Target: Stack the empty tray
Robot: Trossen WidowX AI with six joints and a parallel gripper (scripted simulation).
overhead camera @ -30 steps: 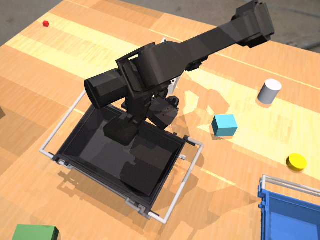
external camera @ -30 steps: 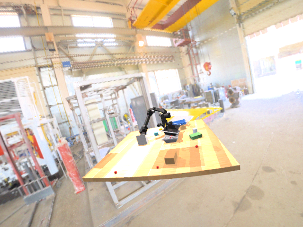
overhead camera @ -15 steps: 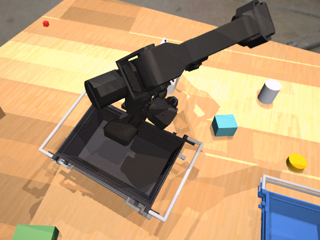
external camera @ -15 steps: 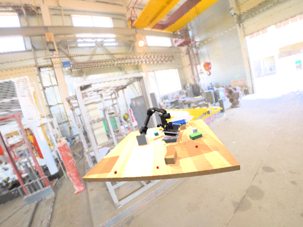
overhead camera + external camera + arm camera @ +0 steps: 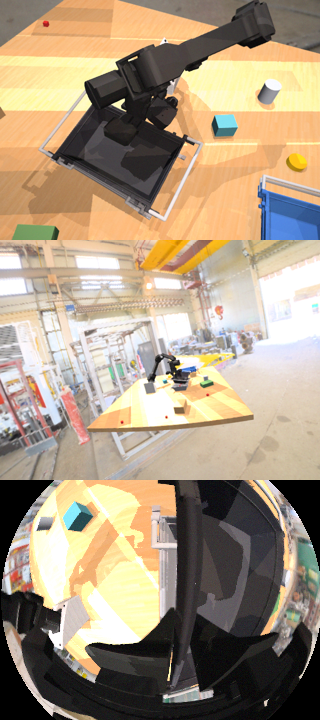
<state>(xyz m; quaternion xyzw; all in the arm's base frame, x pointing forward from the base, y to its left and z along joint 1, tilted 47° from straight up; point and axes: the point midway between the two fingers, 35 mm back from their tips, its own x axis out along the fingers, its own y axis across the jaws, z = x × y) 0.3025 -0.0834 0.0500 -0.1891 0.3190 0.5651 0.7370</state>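
My gripper is shut on one long wall of the empty dark tray, one finger inside and one outside. The dark tray's own white bars are swung out past its ends. The dark tray hangs over the loaded grey tray, with a narrow gap showing in the exterior view. A little red of the load shows there. Grey bar ends stick out along the lower side; the dark tray hides the rest, and contact with the bars cannot be told.
A blue tray with bars stands at lower right in the top view. Around stand a cyan block, a grey cylinder, a yellow disc, a green block, a brown block and small red cubes.
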